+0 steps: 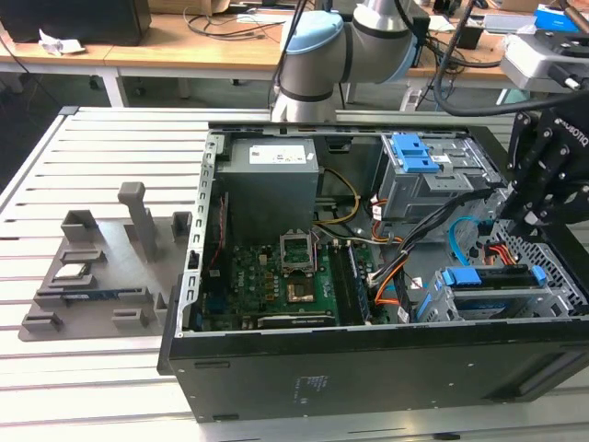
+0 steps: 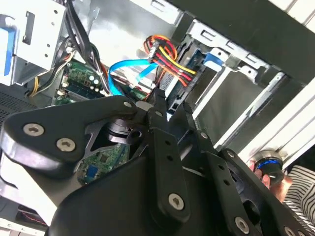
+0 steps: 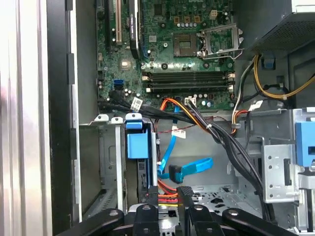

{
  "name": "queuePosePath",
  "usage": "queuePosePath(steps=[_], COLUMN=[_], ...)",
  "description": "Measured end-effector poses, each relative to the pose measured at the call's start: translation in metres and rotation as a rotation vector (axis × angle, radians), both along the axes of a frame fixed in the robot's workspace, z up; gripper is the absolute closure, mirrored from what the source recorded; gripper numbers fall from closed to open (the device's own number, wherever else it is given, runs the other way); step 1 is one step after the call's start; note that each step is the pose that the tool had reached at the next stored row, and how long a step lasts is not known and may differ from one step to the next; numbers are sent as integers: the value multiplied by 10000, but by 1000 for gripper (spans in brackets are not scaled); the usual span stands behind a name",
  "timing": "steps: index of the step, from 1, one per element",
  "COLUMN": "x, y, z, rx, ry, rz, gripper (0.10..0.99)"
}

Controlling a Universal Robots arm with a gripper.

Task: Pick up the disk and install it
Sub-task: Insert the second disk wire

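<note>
Cannot tell whether the jaws are spread or pressed together. Belong to the black gripper (image 1: 525,216), poised low inside the open computer case (image 1: 276,378) at the exterior view's right end. Just beside that gripper in the first wrist view (image 3: 172,209), a bundle of red, yellow and orange wires (image 3: 166,197) ending in a black connector (image 3: 183,192); close by, a loose blue flat cable (image 3: 189,167). Same wire bundle (image 2: 170,61) just past the gripper (image 2: 171,103) in the second wrist view. Beside all this, the disk (image 3: 143,177), standing on edge in the near drive cage (image 1: 552,295), with the disk's blue frame (image 1: 492,276) uppermost and a small blue latch (image 3: 137,145) at one end. Cannot make out any contact between gripper and disk. Farther off, a second drive cage (image 1: 433,184) topped with a blue latch (image 1: 414,152). Toward the exterior view's left inside the case, the green motherboard (image 1: 267,276), and beyond that the grey power supply box (image 1: 271,180) against the far wall. Outside the case, to the exterior view's left, a grey fixture tray (image 1: 92,276) lying on the slatted metal table (image 1: 55,184). At the far side, the arm (image 1: 322,46) with pale blue joint caps.
</note>
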State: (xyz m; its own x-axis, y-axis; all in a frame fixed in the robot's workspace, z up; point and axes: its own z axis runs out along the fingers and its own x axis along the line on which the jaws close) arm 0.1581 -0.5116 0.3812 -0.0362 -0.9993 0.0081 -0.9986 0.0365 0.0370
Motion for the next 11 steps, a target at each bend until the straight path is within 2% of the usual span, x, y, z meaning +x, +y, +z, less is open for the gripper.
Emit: queuePosePath(steps=[3,6,9,10,11], x=[-123,-191,-192,-192,-192], y=[75,76,76,76,76], z=[-58,-76,-75,-76,-76], rx=[1,1,-1,0,0], ry=[0,0,0,0,0], rz=[83,179,202,205,208], gripper=[784,784,784,804,867])
